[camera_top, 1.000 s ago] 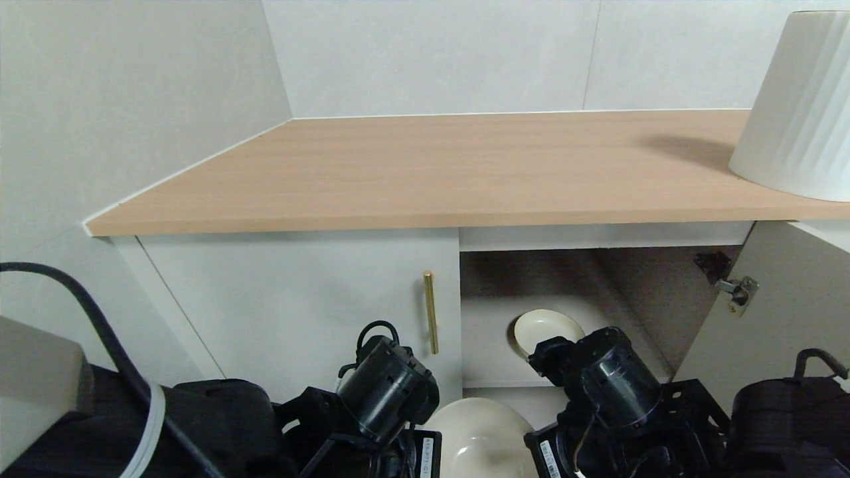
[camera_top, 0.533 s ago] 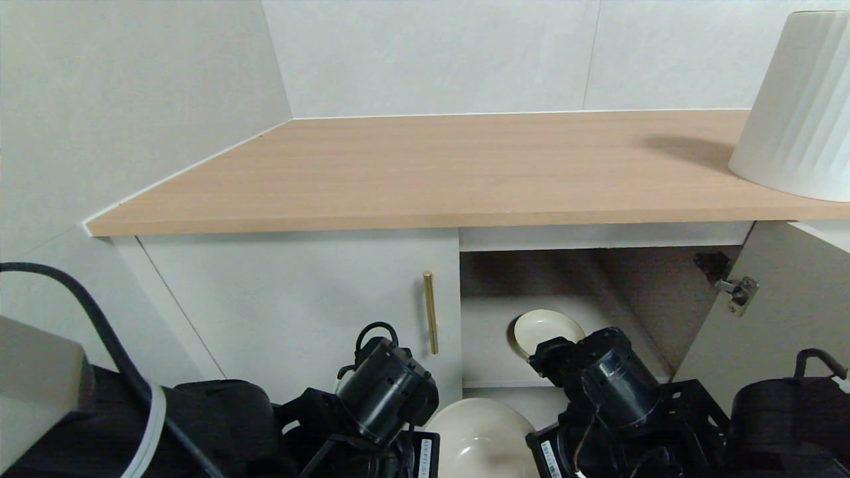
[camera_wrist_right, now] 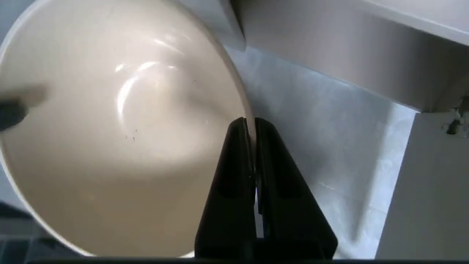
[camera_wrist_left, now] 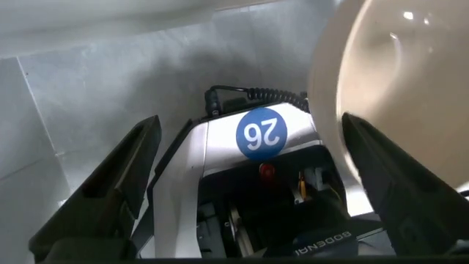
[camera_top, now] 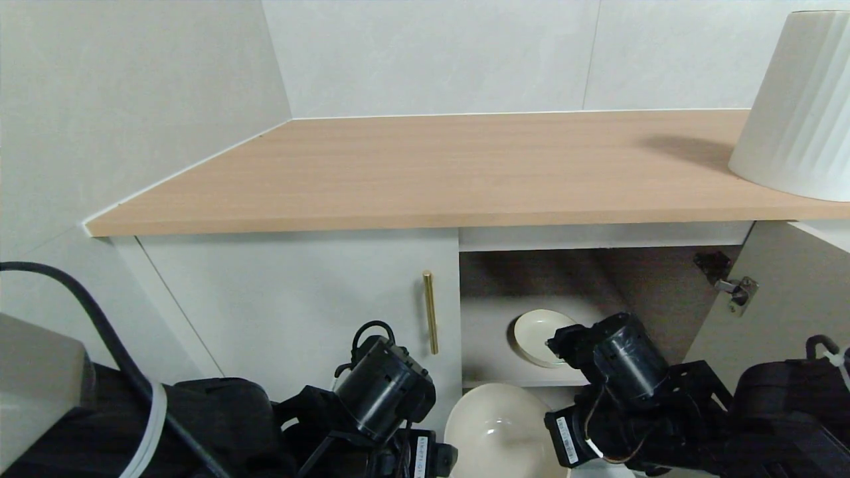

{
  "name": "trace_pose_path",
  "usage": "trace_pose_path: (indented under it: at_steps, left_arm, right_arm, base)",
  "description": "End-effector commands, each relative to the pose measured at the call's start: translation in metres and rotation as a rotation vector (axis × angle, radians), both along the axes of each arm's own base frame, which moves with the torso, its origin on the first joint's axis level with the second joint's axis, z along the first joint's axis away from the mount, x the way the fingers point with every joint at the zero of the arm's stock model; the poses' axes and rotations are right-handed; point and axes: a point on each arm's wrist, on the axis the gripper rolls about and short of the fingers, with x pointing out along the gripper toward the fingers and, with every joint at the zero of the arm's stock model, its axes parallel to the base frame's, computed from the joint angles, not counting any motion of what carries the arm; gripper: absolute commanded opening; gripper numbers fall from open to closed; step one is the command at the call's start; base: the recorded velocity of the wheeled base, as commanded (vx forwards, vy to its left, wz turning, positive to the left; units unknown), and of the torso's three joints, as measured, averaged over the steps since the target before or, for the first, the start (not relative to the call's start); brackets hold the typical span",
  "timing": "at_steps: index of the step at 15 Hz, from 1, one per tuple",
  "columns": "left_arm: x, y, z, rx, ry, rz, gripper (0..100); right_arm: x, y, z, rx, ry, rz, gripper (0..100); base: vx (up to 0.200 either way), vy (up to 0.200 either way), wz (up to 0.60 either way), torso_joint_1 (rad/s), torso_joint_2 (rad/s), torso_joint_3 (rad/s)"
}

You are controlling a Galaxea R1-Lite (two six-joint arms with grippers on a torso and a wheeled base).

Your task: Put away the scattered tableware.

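The right gripper [camera_wrist_right: 253,132] is pinching the bowl [camera_wrist_right: 124,139] by its rim, fingers closed tight on it; the bowl is hanging low before the open cabinet [camera_top: 637,285]; the left gripper [camera_wrist_left: 249,132] is gaping wide near the bowl; a plate [camera_top: 536,328] is lying on the shelf [camera_top: 485,348] inside.

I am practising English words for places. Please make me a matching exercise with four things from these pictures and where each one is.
Things: 1 large bowl; 2 small dish; 3 lampshade; 4 brass handle.
Places: A on the countertop; B on the closed cabinet door; C held at its rim by the right gripper; D on the shelf inside the cabinet.
Pairs: 1-C; 2-D; 3-A; 4-B.
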Motion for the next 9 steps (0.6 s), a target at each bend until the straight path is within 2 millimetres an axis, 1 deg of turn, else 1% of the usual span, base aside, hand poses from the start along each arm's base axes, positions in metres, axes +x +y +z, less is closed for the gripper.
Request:
trace_pose_path:
  at_steps: [1,3,4,5,7,9]
  left_arm:
    - [0.0,0.0,0.0,-0.002,-0.002,0.001,100]
    - [0.0,0.0,0.0,0.005,-0.007,0.006,100]
    - [0.0,0.0,0.0,0.006,-0.01,0.008,100]
    - [0.0,0.0,0.0,0.006,-0.01,0.008,100]
    - [0.0,0.0,0.0,0.006,-0.01,0.008,100]
    - [0.0,0.0,0.001,0.005,-0.012,0.008,100]
  right_arm:
    - [0.03,-0.02,-0.013,-0.022,0.027,-0.115,0]
    - [0.048,-0.032,-0.023,-0.033,0.045,-0.18,0]
    - [0.061,-0.041,-0.032,-0.045,0.065,-0.229,0]
    - [0.069,-0.046,-0.038,-0.052,0.077,-0.255,0]
    - [0.076,-0.051,-0.042,-0.05,0.076,-0.282,0]
    - [0.083,-0.055,-0.04,-0.015,0.03,-0.306,0]
  base:
    - [0.0,0.0,0.0,0.0,0.0,0.0]
    - [0.0,0.0,0.0,0.0,0.0,0.0]
    - [0.0,0.0,0.0,0.0,0.0,0.0]
    - [0.0,0.0,0.0,0.0,0.0,0.0]
    - [0.0,0.0,0.0,0.0,0.0,0.0]
    - [0.0,0.0,0.0,0.0,0.0,0.0]
